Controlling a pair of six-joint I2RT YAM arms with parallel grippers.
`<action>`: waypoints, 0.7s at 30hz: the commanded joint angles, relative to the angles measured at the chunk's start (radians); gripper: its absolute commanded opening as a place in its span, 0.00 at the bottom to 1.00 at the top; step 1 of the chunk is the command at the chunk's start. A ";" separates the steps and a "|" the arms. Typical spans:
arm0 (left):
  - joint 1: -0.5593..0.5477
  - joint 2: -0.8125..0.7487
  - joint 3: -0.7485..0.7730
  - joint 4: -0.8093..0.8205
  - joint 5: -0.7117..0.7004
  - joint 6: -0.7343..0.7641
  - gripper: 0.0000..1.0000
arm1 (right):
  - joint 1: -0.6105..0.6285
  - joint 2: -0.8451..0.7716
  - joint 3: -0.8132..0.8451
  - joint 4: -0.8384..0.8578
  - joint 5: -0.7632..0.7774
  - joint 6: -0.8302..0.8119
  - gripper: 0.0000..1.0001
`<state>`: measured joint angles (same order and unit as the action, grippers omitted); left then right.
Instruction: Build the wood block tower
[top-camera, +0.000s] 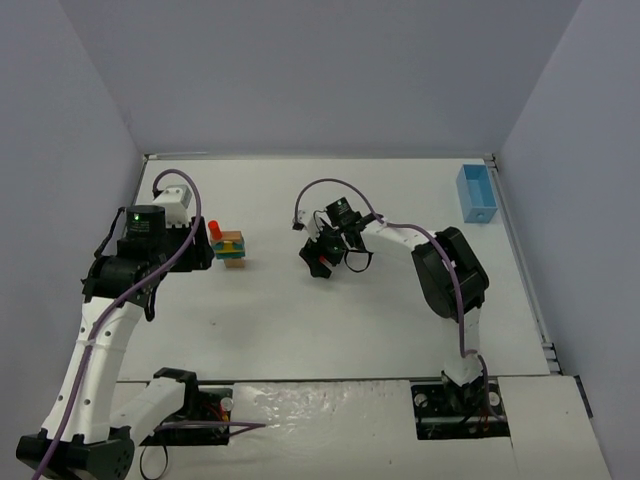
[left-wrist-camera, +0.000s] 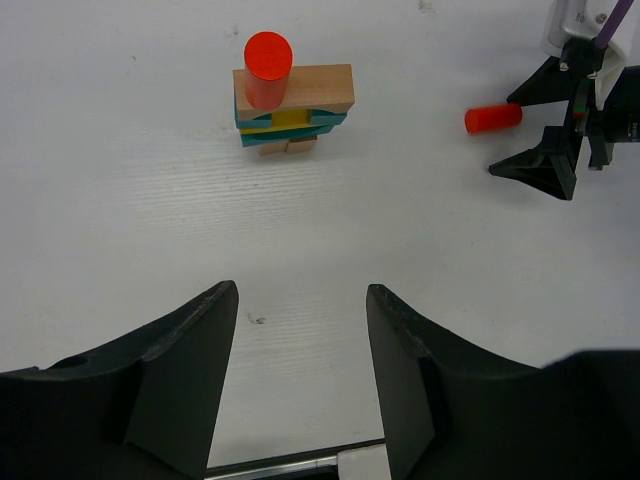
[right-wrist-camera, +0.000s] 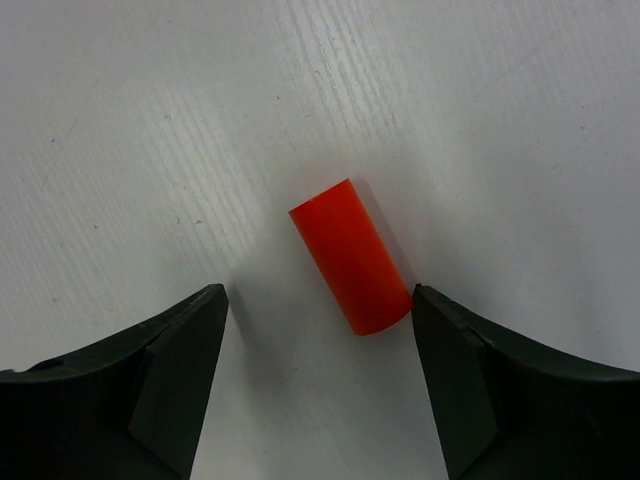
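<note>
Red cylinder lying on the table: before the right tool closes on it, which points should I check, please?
1. The red cylinder lies between the fingers of the right tool: ok.
2. Cylinder square to those fingers: not ok, it lies slanted.
3. One finger clear of the cylinder's near end: cannot tell, they are very close.
4. The tower has free room on its top plank: ok, the standing cylinder takes only one end.
5. The left tool is away from the tower: ok, open and empty.
</note>
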<state>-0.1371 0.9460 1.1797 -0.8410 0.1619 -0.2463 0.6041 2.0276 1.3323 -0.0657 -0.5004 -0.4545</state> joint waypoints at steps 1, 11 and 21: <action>-0.001 -0.011 0.003 0.030 0.027 -0.017 0.51 | 0.016 0.000 0.025 -0.006 0.020 -0.011 0.62; -0.002 -0.009 0.007 0.029 0.092 -0.029 0.51 | 0.041 -0.019 -0.030 -0.001 0.040 0.009 0.25; -0.004 0.000 0.028 0.022 0.317 -0.072 0.51 | 0.153 -0.238 -0.136 0.056 0.077 0.113 0.00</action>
<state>-0.1375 0.9527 1.1797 -0.8410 0.3451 -0.2834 0.7103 1.9529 1.2236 -0.0322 -0.4378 -0.4122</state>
